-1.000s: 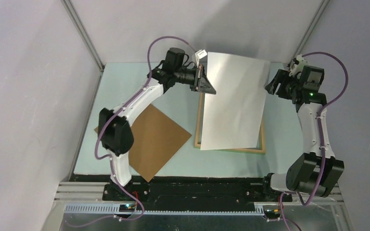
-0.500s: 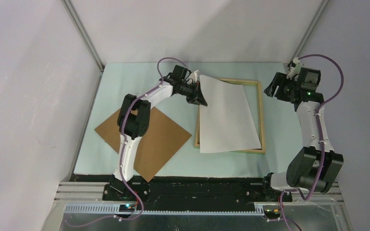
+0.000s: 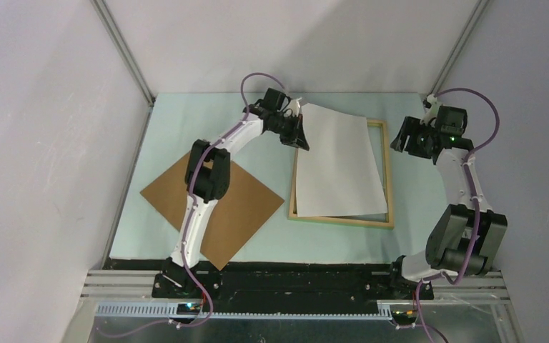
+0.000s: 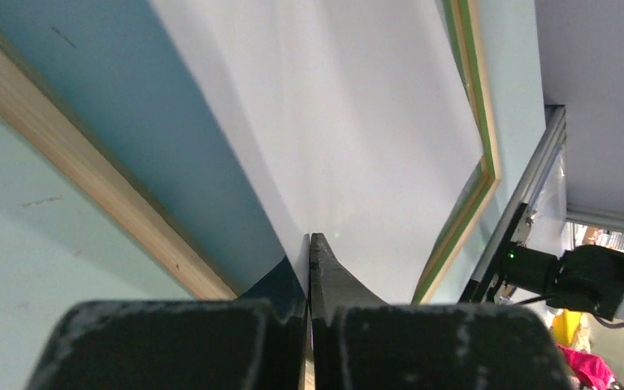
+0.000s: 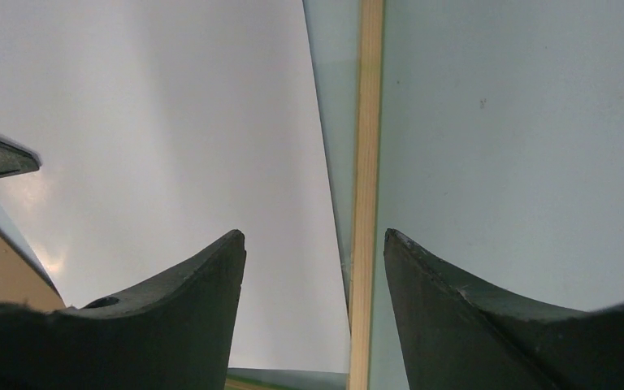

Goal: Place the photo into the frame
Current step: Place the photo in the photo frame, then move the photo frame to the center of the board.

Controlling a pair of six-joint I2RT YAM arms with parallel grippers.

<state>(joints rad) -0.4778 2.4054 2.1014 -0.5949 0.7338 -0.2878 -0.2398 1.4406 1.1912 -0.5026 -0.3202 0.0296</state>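
Note:
The photo [image 3: 339, 168] shows only a plain white face. It lies slanted over the light-wood frame [image 3: 387, 171], which rests flat on the table. The photo's far-left corner sticks out past the frame's far rail. My left gripper [image 3: 302, 136] is shut on the photo's left side, nearer than that corner, its jaws [image 4: 310, 244] pinching the photo's edge [image 4: 357, 122]. A green face shows on the frame's rail [image 4: 473, 97]. My right gripper [image 3: 405, 136] hovers open by the frame's far-right corner. In the right wrist view this gripper [image 5: 314, 236] straddles the wooden rail [image 5: 368, 162] and the photo's edge [image 5: 171, 122], holding nothing.
A brown board [image 3: 236, 207] lies flat on the pale green table [image 3: 186, 121] to the left of the frame, partly under my left arm. Grey walls and metal posts close in the back and sides.
The left gripper has brought the photo down from a raised, tilted pose to nearly flat over the frame, with the arm stretched farther out. The right gripper has moved slightly lower.

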